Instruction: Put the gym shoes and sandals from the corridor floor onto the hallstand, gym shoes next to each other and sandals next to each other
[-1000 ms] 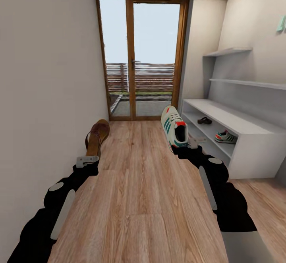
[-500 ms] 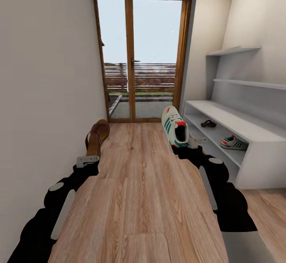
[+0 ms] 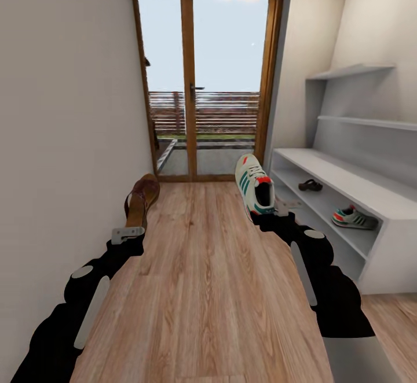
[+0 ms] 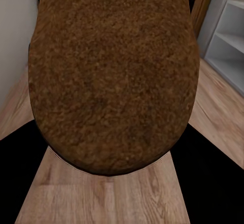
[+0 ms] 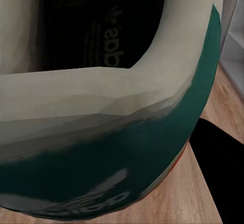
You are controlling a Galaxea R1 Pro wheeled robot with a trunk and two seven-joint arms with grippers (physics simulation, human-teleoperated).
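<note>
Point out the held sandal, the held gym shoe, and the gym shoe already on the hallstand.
held sandal (image 3: 141, 199), head view, strap area.
held gym shoe (image 3: 255, 188), head view, laced upper.
racked gym shoe (image 3: 354, 217), head view, side stripes, lower tier.

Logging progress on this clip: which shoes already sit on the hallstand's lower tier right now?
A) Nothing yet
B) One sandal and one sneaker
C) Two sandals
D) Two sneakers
B: in the head view the hallstand holds a dark sandal on the rack and a sneaker on the rack on its lower tier, apart from each other; the other sandal is in the left pincer and the other sneaker in the right pincer.
</note>
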